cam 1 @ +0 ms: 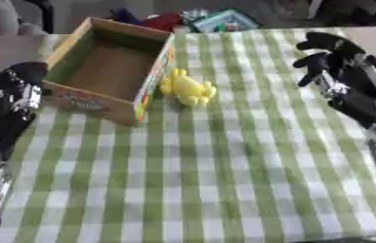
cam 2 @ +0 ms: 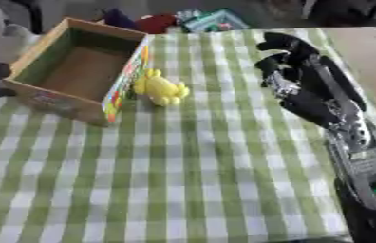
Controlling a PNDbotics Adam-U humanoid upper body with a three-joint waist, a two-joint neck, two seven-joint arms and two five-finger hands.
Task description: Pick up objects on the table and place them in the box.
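While hovering with nothing held, right hand (cam 2: 295, 71) fingers relaxed and part-curled over the checked cloth (cam 2: 224, 166). Yellow toy (cam 2: 160, 88) well to its left, touching box (cam 2: 50, 102) wall, likely next pick. Left hand (cam 1: 17, 95) idle, fingers unclear.

Likely a lab or demo room set up as a home table. A green checked cloth (cam 1: 224, 180) is spread over a plain tabletop (cam 2: 374, 61). Coloured clutter (cam 1: 200, 20) is piled behind, on a grey floor.
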